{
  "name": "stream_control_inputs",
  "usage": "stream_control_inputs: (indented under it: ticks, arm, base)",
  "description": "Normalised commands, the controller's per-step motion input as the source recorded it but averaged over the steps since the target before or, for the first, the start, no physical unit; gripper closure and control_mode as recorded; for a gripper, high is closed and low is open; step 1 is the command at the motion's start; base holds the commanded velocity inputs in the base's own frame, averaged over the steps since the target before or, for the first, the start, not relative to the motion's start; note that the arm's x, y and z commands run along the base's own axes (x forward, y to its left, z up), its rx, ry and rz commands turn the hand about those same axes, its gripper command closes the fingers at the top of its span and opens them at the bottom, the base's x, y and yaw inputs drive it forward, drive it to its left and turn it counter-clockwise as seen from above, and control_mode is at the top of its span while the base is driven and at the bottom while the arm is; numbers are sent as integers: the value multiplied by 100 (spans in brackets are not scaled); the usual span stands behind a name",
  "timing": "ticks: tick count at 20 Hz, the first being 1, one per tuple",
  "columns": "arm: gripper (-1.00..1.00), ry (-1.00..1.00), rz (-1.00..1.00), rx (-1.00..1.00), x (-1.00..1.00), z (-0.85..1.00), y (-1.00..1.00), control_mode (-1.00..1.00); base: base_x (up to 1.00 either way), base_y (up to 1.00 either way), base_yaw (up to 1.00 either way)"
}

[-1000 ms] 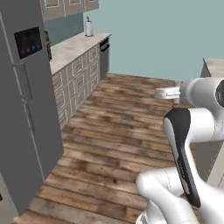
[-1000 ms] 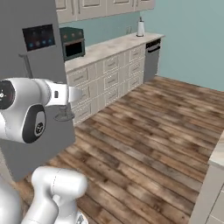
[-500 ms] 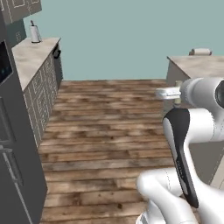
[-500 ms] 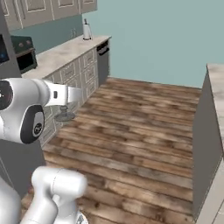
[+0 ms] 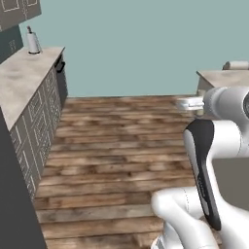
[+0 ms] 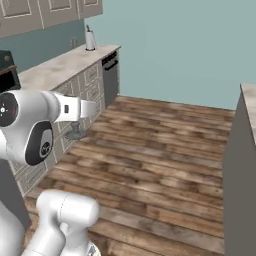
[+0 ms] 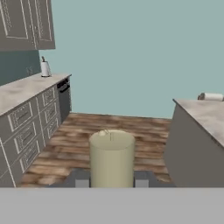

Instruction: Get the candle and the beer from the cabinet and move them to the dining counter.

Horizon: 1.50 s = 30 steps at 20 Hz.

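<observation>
In the hand view, the candle stands upright as a thick beige cylinder with a small wick, and my gripper is shut on it, a dark fingertip on either side. The hand is carried high over the wooden floor. The dining counter with its marbled top and grey side stands ahead on the right; its corner also shows in the left base view and at the right edge of the right base view. The beer and the cabinet are out of view.
A marbled worktop with drawers runs along the left, with a dishwasher and a white paper roll on a stand at its far end. Shut wall units hang above it. A paper roll lies on the dining counter. Wooden floor lies between.
Both base views have swung right: the camera moved, so the fridge and worktop slid left and the dining counter came further into sight. The candle stays in the gripper.
</observation>
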Motion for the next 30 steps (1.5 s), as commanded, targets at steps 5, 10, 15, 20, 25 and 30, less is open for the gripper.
stream_control_inputs:
  ticks: [5,10,15,20,25,30]
  arm:
    - [100,0,0,0,0,0,0,100]
    - [100,0,0,0,0,0,0,100]
    - [100,0,0,0,0,0,0,100]
    - [100,0,0,0,0,0,0,100]
    - [100,0,0,0,0,0,0,100]
    - [100,0,0,0,0,0,0,100]
  base:
    - [100,70,-15]
    - [81,91,-52]
    - [82,91,-50]
    - [99,11,-5]
    - [100,0,-6]
    - [100,0,-18]
